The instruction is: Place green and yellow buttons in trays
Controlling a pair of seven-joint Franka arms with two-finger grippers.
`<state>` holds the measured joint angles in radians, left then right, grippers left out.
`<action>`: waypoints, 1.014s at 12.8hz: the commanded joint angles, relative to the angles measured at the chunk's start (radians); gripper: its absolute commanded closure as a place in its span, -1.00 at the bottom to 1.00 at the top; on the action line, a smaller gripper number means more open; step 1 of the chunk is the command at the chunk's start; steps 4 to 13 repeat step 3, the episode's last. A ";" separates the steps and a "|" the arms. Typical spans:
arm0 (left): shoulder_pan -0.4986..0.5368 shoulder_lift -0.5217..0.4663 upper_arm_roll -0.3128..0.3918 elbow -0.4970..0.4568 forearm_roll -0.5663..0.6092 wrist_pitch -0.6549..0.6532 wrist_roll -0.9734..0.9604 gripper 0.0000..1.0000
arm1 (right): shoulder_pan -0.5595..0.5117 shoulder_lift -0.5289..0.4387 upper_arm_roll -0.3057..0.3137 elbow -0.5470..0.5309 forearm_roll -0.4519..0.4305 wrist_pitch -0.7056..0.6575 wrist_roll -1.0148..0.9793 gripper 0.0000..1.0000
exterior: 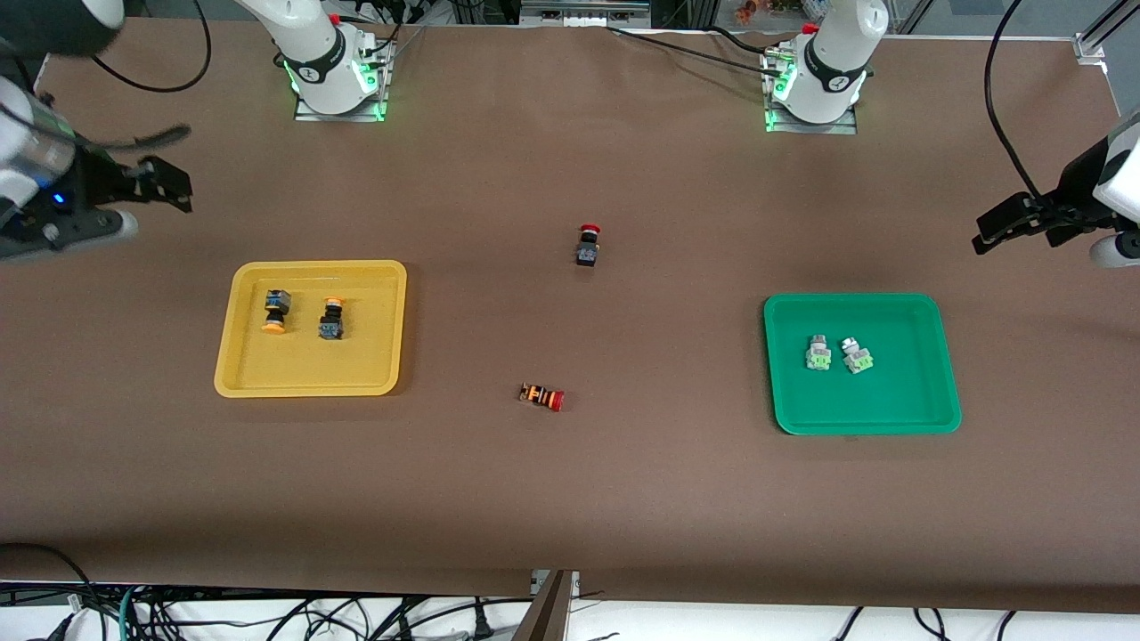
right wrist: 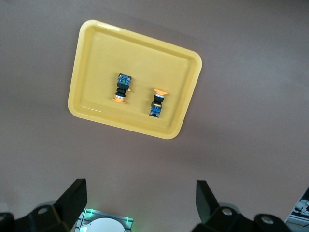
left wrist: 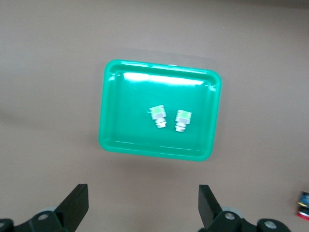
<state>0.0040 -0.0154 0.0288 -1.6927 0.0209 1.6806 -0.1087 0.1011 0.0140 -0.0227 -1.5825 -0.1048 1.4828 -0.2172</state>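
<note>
Two dark buttons with orange-yellow caps (exterior: 277, 312) (exterior: 331, 319) lie in the yellow tray (exterior: 374, 294), also in the right wrist view (right wrist: 122, 88) (right wrist: 157, 102) (right wrist: 87, 58). Two silver-white green-faced buttons (exterior: 818, 352) (exterior: 857, 355) lie in the green tray (exterior: 926, 392), also in the left wrist view (left wrist: 158, 116) (left wrist: 182, 120) (left wrist: 120, 106). My right gripper (exterior: 165, 185) hangs open and empty high over the table's right-arm end (right wrist: 140, 203). My left gripper (exterior: 1002, 227) hangs open and empty high over the left-arm end (left wrist: 142, 205).
A black switch with a red cap (exterior: 587, 244) stands near the table's middle. An orange-striped switch with a red cap (exterior: 542, 396) lies nearer the front camera. The two arm bases (exterior: 334, 67) (exterior: 815, 85) stand along the table's robot edge.
</note>
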 commanded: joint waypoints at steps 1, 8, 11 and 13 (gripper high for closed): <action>0.007 -0.014 -0.032 -0.010 0.045 -0.006 0.009 -1.00 | -0.035 -0.031 0.024 -0.016 0.003 -0.013 -0.013 -1.00; 0.013 -0.008 -0.032 -0.005 0.033 -0.010 0.012 -1.00 | -0.035 -0.043 0.026 -0.005 0.036 -0.044 0.011 -1.00; 0.013 -0.008 -0.032 -0.005 0.033 -0.010 0.012 -1.00 | -0.035 -0.043 0.026 -0.005 0.036 -0.044 0.011 -1.00; 0.013 -0.008 -0.032 -0.005 0.033 -0.010 0.012 -1.00 | -0.035 -0.043 0.026 -0.005 0.036 -0.044 0.011 -1.00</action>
